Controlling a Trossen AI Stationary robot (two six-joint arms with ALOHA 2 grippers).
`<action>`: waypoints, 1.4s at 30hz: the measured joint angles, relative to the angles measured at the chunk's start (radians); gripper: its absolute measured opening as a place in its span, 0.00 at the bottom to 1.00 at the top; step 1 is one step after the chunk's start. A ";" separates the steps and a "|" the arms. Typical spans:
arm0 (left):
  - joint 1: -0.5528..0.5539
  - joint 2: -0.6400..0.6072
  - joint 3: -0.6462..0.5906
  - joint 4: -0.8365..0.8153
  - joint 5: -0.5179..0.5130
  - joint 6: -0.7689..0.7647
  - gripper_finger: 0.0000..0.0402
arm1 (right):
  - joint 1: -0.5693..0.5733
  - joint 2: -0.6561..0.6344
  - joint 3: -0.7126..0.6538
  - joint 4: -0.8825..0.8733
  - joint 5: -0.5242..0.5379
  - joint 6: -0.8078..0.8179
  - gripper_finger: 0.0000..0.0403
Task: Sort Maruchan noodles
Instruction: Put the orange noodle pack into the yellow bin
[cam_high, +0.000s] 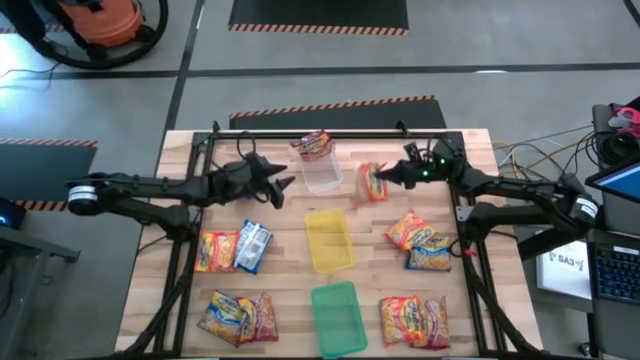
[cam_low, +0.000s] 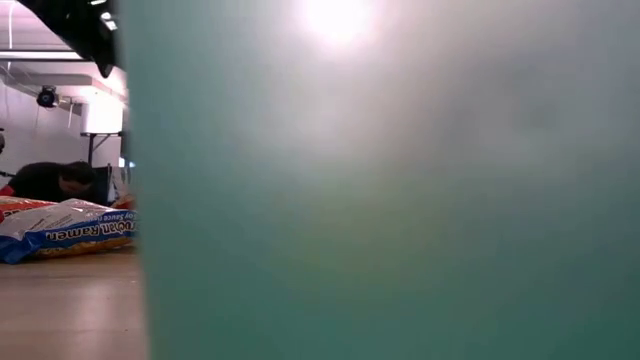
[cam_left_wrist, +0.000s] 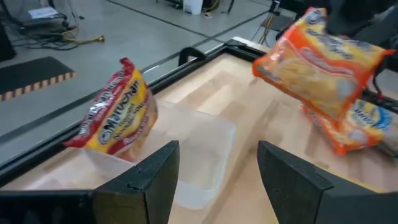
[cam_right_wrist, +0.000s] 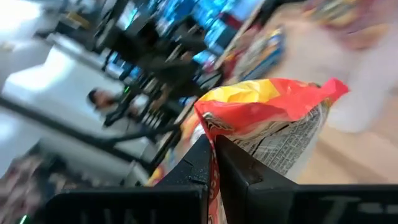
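Near edge: a green rectangular plastic tray sits at the table's front, with a yellow rectangular plastic tray just behind it. In the low view the green tray's wall blocks nearly everything.
Unsorted packets: flat crinkly Maruchan noodle packets lie in loose groups either side of the trays: a front-left pair, a pair behind it that includes a blue-and-white packet, a front-right pair and a right cluster.
Left gripper: the left gripper hovers beside the clear rectangular plastic tray, its fingers partly open with nothing between them.
Right gripper: the right gripper is clamped tight on the edge of a red-and-orange noodle packet, held off the table just right of the clear tray.
Far end: a red-and-yellow noodle packet leans on the clear tray's far rim.
Step in hand: the right arm looks to be carrying its packet towards a tray for that colour.
Next move: probably bring the packet over the yellow tray, then let go; the packet is limp and could catch the rim.
Hard to make out: the held packet is blurred, so its exact flavour is unclear; a person shows dimly beyond the table.
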 joint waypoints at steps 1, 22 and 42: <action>-0.007 0.000 -0.001 0.001 0.002 -0.011 0.50 | 0.022 0.000 0.011 -0.001 -0.004 -0.008 0.02; -0.256 0.248 -0.008 -0.030 0.154 -0.405 0.50 | 0.236 0.084 0.402 -0.647 -0.022 -0.479 0.02; -0.206 0.493 0.032 0.166 0.201 -0.297 0.50 | 0.288 0.368 0.629 -0.814 -0.022 -0.673 0.02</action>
